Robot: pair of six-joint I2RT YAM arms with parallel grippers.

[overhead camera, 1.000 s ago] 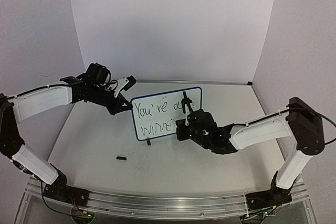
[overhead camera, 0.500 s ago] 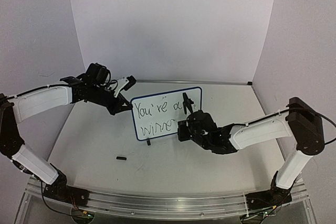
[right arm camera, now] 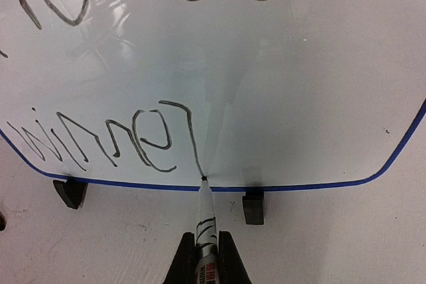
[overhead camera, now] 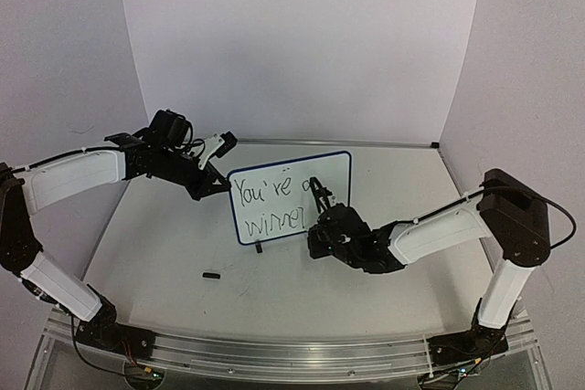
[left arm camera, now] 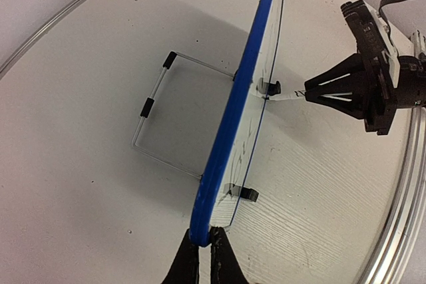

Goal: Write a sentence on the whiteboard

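Note:
The whiteboard [overhead camera: 292, 180] stands upright on two black feet in the middle of the table, its frame dark blue. The sentence [overhead camera: 270, 205] is in black, in two slanted rows. My left gripper [left arm camera: 201, 251] is shut on the board's left edge [left arm camera: 229, 138]. My right gripper [right arm camera: 205, 254] is shut on a black-and-white marker [right arm camera: 204, 214]. The marker's tip touches the board low down, at the end of the last stroke of the lower row [right arm camera: 100, 141]. In the top view my right gripper [overhead camera: 322, 218] is in front of the board's lower right.
A small black marker cap [overhead camera: 211, 274] lies on the table in front of the board, to the left. The board's wire stand [left arm camera: 160, 108] sticks out behind it. White walls close the back and sides. A metal rail [overhead camera: 274, 353] runs along the near edge.
My right gripper has moved down and left with the marker, a short way within the lower row, drawing a new stroke there. The left arm has not moved.

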